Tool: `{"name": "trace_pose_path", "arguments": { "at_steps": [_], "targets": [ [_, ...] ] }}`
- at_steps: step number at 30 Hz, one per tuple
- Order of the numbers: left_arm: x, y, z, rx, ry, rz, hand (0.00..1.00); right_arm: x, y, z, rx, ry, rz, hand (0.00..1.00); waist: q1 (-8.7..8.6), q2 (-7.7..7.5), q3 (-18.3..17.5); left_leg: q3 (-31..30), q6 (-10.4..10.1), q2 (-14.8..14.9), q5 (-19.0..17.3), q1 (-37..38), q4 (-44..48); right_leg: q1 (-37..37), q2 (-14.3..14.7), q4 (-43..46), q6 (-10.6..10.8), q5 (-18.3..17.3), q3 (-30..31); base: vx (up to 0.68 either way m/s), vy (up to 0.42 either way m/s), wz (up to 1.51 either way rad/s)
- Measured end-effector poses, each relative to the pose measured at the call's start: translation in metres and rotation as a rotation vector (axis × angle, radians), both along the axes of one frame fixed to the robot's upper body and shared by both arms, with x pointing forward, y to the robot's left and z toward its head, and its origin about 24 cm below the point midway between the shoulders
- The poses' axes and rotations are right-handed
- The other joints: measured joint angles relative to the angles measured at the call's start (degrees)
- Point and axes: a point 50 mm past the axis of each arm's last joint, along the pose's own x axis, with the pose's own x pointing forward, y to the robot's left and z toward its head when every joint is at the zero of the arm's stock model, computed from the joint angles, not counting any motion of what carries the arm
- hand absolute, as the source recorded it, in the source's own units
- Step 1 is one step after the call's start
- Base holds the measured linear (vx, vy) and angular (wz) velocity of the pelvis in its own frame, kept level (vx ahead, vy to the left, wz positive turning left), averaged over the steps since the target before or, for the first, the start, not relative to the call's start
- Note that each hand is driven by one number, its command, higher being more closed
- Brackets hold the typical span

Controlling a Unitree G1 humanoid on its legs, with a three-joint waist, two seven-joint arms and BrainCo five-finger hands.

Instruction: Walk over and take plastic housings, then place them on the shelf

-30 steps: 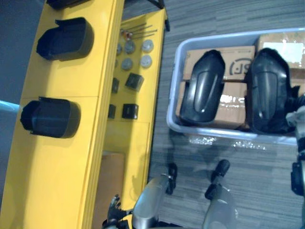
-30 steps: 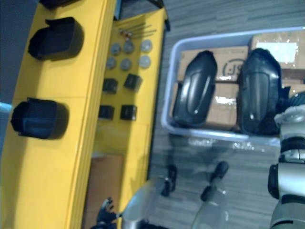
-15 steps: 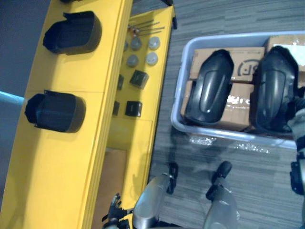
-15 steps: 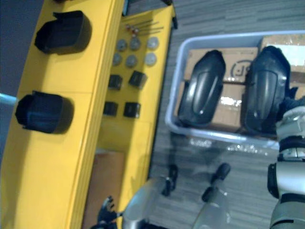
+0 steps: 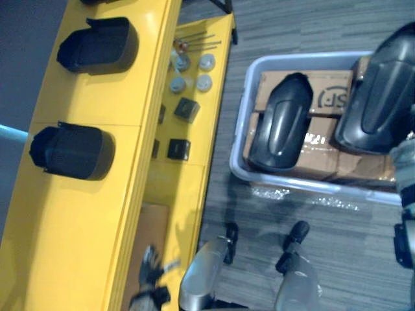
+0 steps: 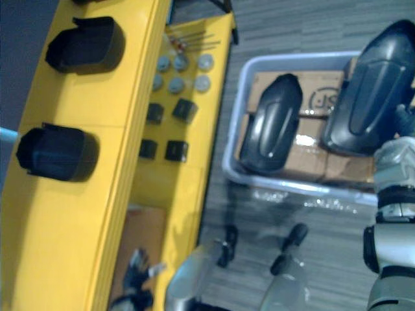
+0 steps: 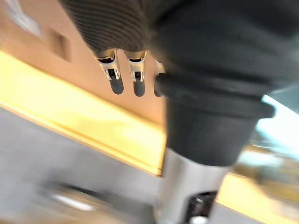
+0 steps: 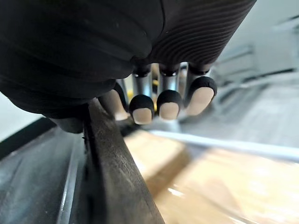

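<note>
Edge grip at risk: right hand (image 8: 169, 103) pinches a black housing (image 5: 379, 91) by its rim above the bin (image 5: 237, 159); a swing toward the yellow shelf (image 5: 97, 214) could shake it loose.

Place: workshop or small factory floor.
Shelving: long yellow shelf (image 5: 84, 220) carrying black plastic housings (image 5: 71, 150).
Parts: small discs (image 5: 205, 63) and black blocks (image 5: 187, 109) laid in rows.
Storage: grey bin (image 5: 237, 162) holding cardboard boxes (image 5: 324, 97).
Floor: grey striped carpet (image 5: 292, 26).
</note>
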Motion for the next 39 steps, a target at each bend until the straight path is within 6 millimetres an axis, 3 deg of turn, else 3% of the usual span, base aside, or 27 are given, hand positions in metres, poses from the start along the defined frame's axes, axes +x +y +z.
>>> {"name": "trace_pose_path", "arguments": {
  "at_steps": [2, 7, 15, 24, 29, 30, 34, 39],
  "targets": [
    [0.015, -0.009, 0.015, -0.02, -0.088, -0.032, 0.0, 0.006, 0.012, 0.001, -0.007, -0.024, 0.057, 1.0, -1.35, -1.08, 0.78, 0.2, -0.02, 0.45, -0.69, 0.18, 0.78, 0.58, 0.41, -0.14, 0.03, 0.07, 0.22, -0.03, 0.045, -0.1],
    [0.014, -0.012, 0.012, 0.016, -0.07, -0.027, 0.0, 0.004, 0.012, -0.006, -0.011, -0.007, 0.06, 1.0, -2.42, -3.51, 2.48, 0.54, 0.01, 0.53, -0.73, 1.01, 0.71, 1.1, 0.54, -0.23, 0.41, 0.53, 0.97, -0.01, 0.019, -0.03],
    [0.023, -0.02, 0.038, 0.06, -0.194, -0.103, 0.0, 0.009, 0.027, -0.011, -0.022, -0.011, 0.114, 1.0, -2.72, -4.44, 3.11, 0.38, 0.0, 0.6, -0.75, 1.12, 0.7, 1.64, 0.67, -0.44, 0.38, 0.68, 0.92, -0.01, 0.012, 0.01],
    [0.035, -0.039, 0.06, 0.073, -0.278, -0.402, 0.0, 0.014, 0.046, -0.022, -0.004, -0.024, 0.167, 1.0, -3.14, -5.75, 3.51, 0.31, -0.07, 1.04, -0.69, 2.06, 0.53, 3.6, 1.43, -2.15, 0.21, 1.52, 0.37, -0.02, 0.012, 0.01],
    [0.051, -0.053, 0.073, 0.093, -0.3, -0.498, 0.0, 0.019, 0.06, -0.022, -0.003, -0.043, 0.21, 1.0, -3.48, -6.21, 3.42, 0.48, -0.07, 1.17, -0.7, 2.06, 0.61, 3.6, 1.63, -2.53, 0.3, 1.92, 0.68, -0.03, 0.03, -0.04],
    [0.056, -0.055, 0.077, 0.102, -0.304, -0.503, 0.0, 0.021, 0.066, -0.025, 0.002, -0.039, 0.226, 1.0, -3.59, -6.96, 3.28, 0.54, -0.08, 1.35, -0.7, 2.04, 0.62, 3.61, 1.94, -3.05, 0.21, 2.23, 0.95, -0.02, 0.021, -0.09],
    [0.072, -0.057, 0.086, 0.131, -0.304, -0.466, 0.0, 0.025, 0.079, -0.026, 0.003, -0.046, 0.266, 1.0, -4.21, -8.62, 3.21, 0.75, -0.19, 1.61, -0.77, 1.9, 0.81, 3.61, 2.29, -3.62, -0.08, 2.7, 1.21, -0.02, 0.026, -0.06],
    [0.11, -0.056, 0.096, 0.181, -0.264, -0.341, 0.0, 0.031, 0.102, -0.016, -0.008, -0.116, 0.321, 1.0, -4.74, -9.96, 3.29, 2.14, -0.46, 2.2, -1.09, 1.99, 1.77, 3.43, 2.84, -3.71, -0.35, 3.1, 2.54, -0.05, 0.044, -0.12]
  ]
}}
